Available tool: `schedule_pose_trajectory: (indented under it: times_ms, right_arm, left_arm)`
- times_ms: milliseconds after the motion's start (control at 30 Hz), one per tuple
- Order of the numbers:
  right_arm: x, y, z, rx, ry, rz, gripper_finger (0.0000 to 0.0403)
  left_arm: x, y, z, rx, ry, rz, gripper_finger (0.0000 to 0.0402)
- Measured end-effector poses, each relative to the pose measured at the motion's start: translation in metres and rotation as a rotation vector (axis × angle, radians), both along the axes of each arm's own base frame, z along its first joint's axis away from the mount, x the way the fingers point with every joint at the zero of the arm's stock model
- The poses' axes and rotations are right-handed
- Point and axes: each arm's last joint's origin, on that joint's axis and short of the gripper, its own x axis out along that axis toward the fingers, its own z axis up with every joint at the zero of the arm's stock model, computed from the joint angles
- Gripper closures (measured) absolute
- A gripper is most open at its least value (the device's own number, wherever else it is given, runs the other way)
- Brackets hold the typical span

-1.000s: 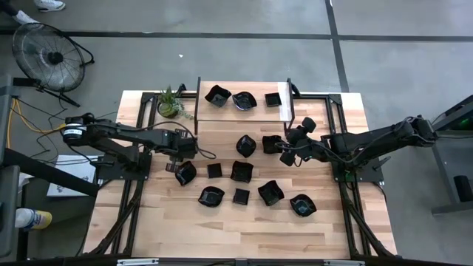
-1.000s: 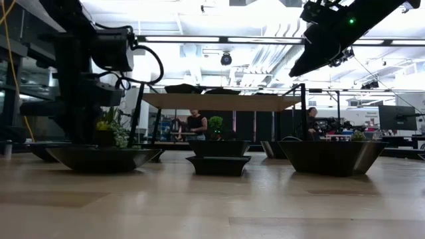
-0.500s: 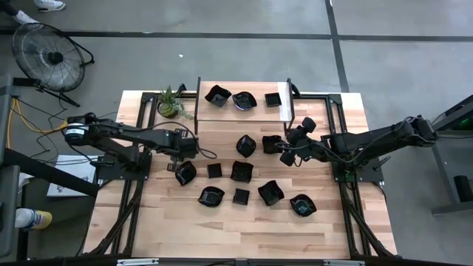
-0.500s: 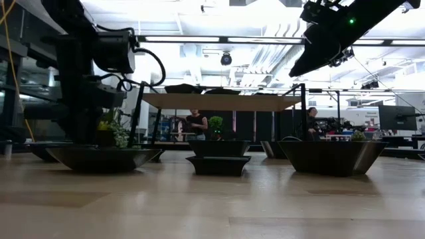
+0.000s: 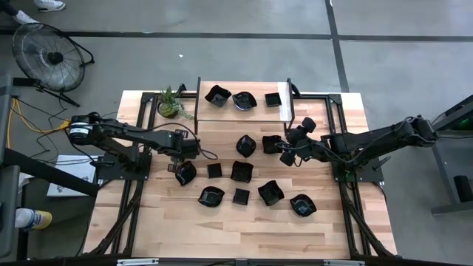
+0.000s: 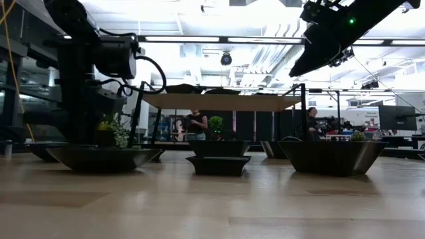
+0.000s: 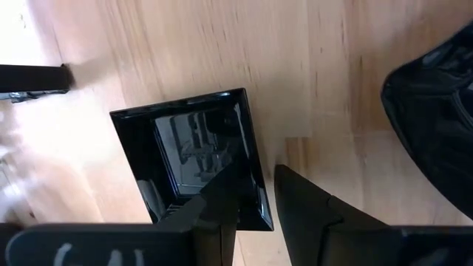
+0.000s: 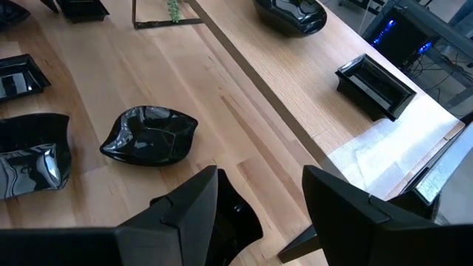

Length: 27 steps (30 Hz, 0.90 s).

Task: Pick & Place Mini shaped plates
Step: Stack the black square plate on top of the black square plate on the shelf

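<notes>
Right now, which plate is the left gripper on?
The small square plate beside the rounded one; the left gripper straddles its rim, one finger inside.

- We read this as a robot lab or workshop, in a big open industrial hall.
- Grey concrete floor [image 5: 222, 52] with dark seams; a floor fan [image 5: 50, 53] stands on it.
- Wooden table [image 5: 325, 222] on a black metal frame, two arms mounted at its sides.
- Yellow cable [image 5: 15, 118] runs beside the rig.
- Low view: strip lights [image 6: 219, 38], exposed ceiling, more benches, monitors [image 6: 395, 117].
- People [image 6: 196, 123] stand at benches far behind.
</notes>
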Motion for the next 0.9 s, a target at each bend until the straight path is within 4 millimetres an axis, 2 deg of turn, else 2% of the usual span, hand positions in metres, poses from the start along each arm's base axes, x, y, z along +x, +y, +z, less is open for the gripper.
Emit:
schedule_pose_trajectory:
  times_ms: [267, 567, 900]
  right_arm:
    - [0.0, 0.0, 0.0, 0.002, -0.001, -0.001, 0.0208]
    - [0.0003, 0.0007, -0.0003, 0.023, -0.004, 0.014, 0.0208]
    - [0.0003, 0.0007, -0.0003, 0.024, -0.005, 0.013, 0.0208]
  left_arm:
    - [0.0, 0.0, 0.0, 0.001, -0.002, 0.007, 0.0324]
    - [-0.0002, 0.0005, 0.0001, 0.015, -0.001, 0.016, 0.0395]
    - [-0.0007, 0.0002, 0.0005, 0.005, 0.007, 0.014, 0.0399]
